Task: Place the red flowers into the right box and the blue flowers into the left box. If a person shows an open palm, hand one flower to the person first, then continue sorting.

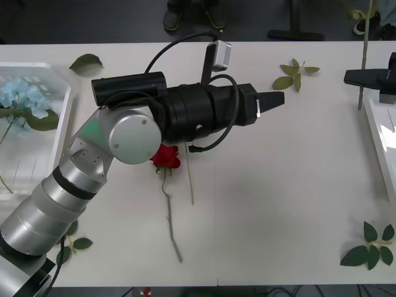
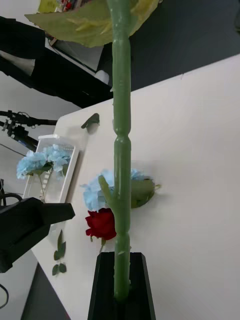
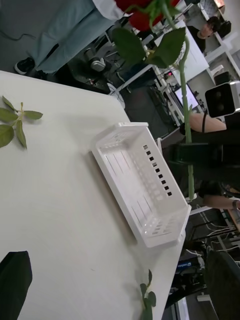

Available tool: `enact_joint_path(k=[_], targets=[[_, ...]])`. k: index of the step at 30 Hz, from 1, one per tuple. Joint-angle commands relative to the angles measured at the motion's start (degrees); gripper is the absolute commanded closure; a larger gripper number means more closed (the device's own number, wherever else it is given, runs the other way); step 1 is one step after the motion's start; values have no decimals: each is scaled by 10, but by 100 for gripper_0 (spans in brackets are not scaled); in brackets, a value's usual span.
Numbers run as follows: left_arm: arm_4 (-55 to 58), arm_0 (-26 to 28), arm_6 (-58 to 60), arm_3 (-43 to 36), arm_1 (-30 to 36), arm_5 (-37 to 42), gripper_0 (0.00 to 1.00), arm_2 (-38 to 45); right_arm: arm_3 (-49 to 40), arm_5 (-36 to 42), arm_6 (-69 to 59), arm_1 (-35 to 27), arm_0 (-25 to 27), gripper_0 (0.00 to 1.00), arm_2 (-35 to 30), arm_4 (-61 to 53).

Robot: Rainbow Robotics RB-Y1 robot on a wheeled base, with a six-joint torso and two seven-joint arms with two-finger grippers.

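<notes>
While I am holding a red rose upright by its stem beside the right box [image 1: 378, 133], the main risk is that the long stem swings or slips as I carry it over the rim, so that the bloom falls onto the table [image 1: 278, 204] instead of inside. My right gripper [image 2: 121, 280] is clamped on the green stem [image 2: 121, 150] low down, the black fingers pinching it from both sides, and the bloom [image 3: 142, 12] is sitting high above the grip, top-heavy, with leaves [image 3: 150, 42] spreading out below it. A fast move or a tilt could pivot the stem in the pinch. In the front view my right gripper [image 1: 374, 77] is hanging at the table's far right edge, just by the box's far corner, and the box looks empty in the left wrist view [image 3: 137, 190].

A second risk is my left arm [image 1: 124, 136], which is stretching across the table's middle, its forearm lying horizontally above a second red rose [image 1: 166, 156] and a blue flower [image 2: 100, 190] on the tabletop. My left gripper [image 1: 272, 99] is pointing toward the right side; its fingers are apart. If both arms are moving at once they could crowd each other.

More blue flowers [image 1: 21, 99] are already lying in the left box [image 1: 59, 142], and loose leaf sprigs [image 1: 294, 73] are scattered about, which I am leaving alone.
</notes>
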Motion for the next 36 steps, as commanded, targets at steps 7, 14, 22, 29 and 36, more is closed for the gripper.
enact_joint_path(k=[7,14,22,29,36], targets=[[8,-49,-5,-6,14,85,0,56,17,53,-8,-57,-1,100,-17,114],[-25,-83,8,-6,28,316,0,141,126,168,2,-100,1,100,-75,175],[-110,-91,127,-23,89,514,0,130,181,224,22,-148,1,100,-118,327],[-156,-54,209,-55,137,530,0,71,209,211,42,-157,1,100,-113,448],[-178,-3,246,-79,150,520,0,47,246,117,60,-146,17,100,-62,510]])
